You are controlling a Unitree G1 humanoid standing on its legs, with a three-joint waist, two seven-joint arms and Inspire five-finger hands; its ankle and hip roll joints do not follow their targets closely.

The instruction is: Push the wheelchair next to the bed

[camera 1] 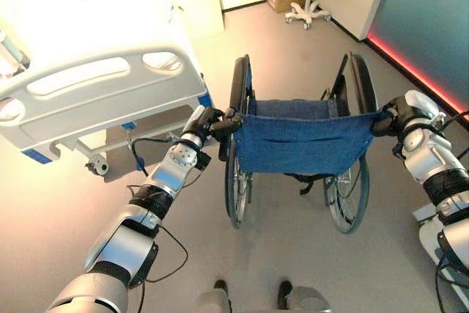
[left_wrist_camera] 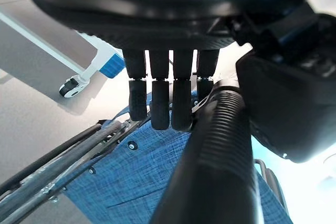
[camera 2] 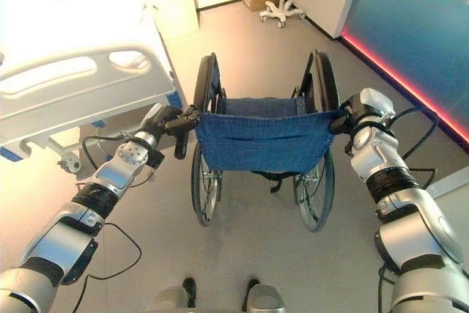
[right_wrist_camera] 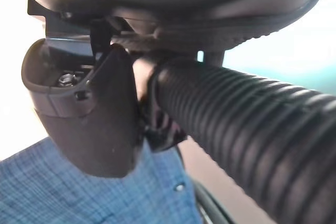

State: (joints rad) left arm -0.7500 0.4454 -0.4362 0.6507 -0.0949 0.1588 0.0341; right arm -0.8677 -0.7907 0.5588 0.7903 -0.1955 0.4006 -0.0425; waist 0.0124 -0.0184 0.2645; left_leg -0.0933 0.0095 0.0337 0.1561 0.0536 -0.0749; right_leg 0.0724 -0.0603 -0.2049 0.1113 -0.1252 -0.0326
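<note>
I have my left hand [camera 1: 210, 121] and right hand [camera 2: 350, 118] curled around the wheelchair's [camera 1: 300, 141] ribbed push handles; it stands just right of the bed [camera 1: 95, 86], facing away.

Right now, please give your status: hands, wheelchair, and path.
Left hand and right hand both shut on push handles. Wheelchair beside bed foot end. Floor ahead open; wheeled stand far off.

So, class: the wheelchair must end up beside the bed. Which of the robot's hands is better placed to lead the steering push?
Probably the right hand: the bed lies left of the wheelchair, so pushing its grip harder swings the chair bedward. The left hand holds the other grip.
</note>
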